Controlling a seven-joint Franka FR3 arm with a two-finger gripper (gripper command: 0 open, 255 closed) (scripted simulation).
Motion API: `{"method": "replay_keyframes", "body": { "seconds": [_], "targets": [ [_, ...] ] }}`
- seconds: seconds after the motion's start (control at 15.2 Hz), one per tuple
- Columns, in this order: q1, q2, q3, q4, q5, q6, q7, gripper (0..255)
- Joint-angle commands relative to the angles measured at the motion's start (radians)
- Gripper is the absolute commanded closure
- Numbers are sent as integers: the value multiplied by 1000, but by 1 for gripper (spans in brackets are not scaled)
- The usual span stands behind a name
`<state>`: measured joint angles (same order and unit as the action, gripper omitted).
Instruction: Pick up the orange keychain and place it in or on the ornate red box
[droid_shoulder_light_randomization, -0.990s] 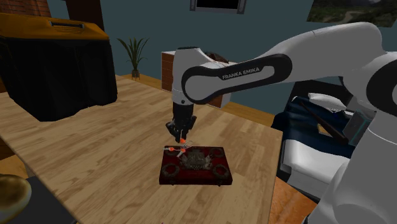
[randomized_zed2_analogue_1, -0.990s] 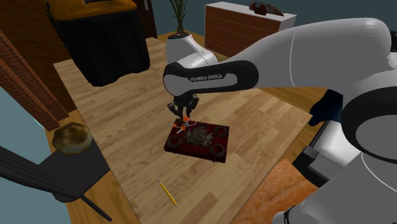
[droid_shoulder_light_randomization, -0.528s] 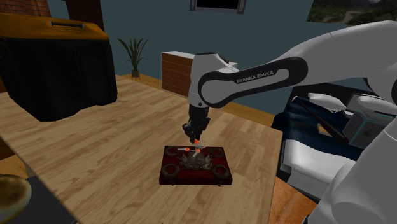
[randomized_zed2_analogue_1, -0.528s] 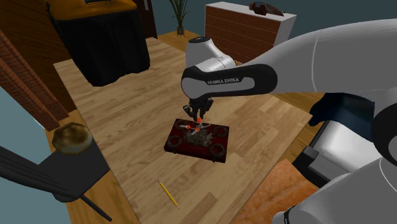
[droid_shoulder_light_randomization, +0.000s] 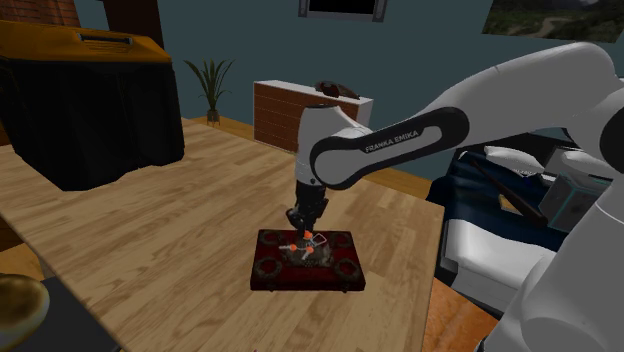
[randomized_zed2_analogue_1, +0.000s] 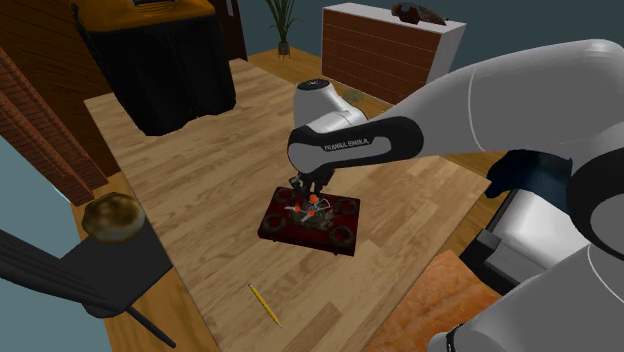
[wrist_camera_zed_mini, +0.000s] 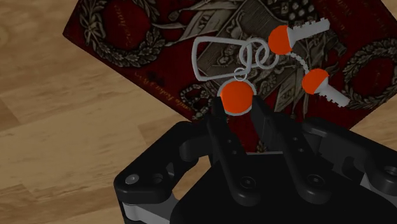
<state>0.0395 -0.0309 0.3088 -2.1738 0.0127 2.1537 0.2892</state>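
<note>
Two jaws narrow, clamped on cap of orange keychain (wrist_camera_zed_mini: 236, 97), over ornate red box (wrist_camera_zed_mini: 121, 32).

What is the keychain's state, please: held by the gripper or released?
Held: the gripper clasps the keychain by one orange head, over the box.

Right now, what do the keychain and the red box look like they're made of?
The keychain: pale grey rings and shafts, probably metal; matte orange heads, perhaps plastic. The red box: dark red lid with greyish relief wreaths, possibly lacquered wood or embossed metal.
</note>
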Motion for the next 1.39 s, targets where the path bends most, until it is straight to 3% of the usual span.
{"method": "replay_keyframes", "body": {
  "seconds": [0.0,0.66,0.73,1.06,1.32],
  "targets": [
    [0,13,1,-15,-4,27,3,255],
    [1,24,1,-26,-9,49,6,255],
    [1,24,1,-27,-9,50,7,0],
    [1,24,1,-26,-9,49,6,0],
    [-1,-33,-2,45,11,-76,-8,0]
  ]
}}
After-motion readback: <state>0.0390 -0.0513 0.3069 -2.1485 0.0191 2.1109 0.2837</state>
